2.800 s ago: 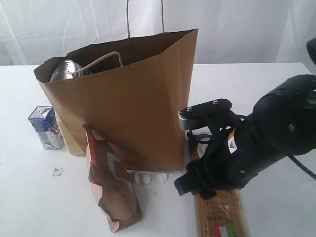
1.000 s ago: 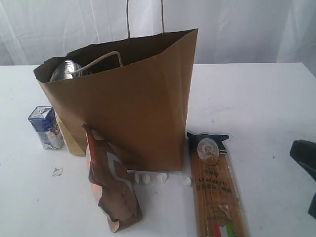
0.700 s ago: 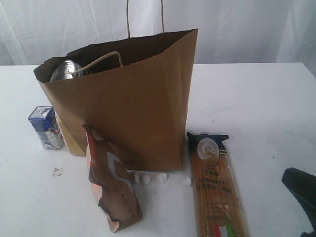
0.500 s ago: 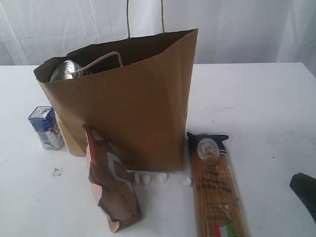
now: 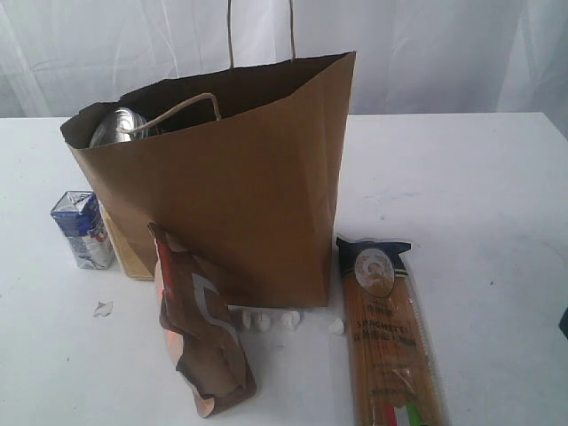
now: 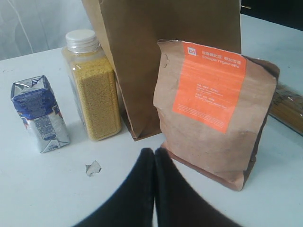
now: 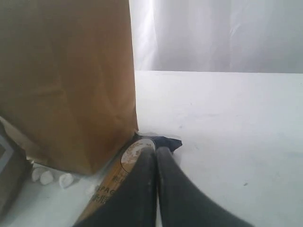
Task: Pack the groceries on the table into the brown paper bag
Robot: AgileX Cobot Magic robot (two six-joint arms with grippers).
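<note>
The brown paper bag [image 5: 222, 169] stands upright on the table [image 5: 444, 169], and a shiny jar top [image 5: 118, 126] shows inside its mouth. The blue-white carton [image 5: 82, 229] stands left of the bag, with the yellow-filled bottle [image 6: 93, 94] beside it against the bag. The brown-orange pouch [image 5: 197, 324] leans against the bag's front. The spaghetti packet [image 5: 386, 333] lies flat to the bag's right. My left gripper [image 6: 155, 151] is shut on nothing, held well back from the pouch [image 6: 215, 104]. My right gripper [image 7: 156, 150] is shut and empty, its tips well away from the packet.
Small white crumbs [image 5: 271, 319] lie at the bag's front foot, and a torn scrap [image 5: 103, 308] lies near the carton. White curtains hang behind the table. Only a dark sliver of the right arm [image 5: 564, 324] shows at the exterior view's right edge.
The right arm, which was over the spaghetti packet, has drawn back to the right and nearly out of the exterior view. The packet stays flat on the table.
</note>
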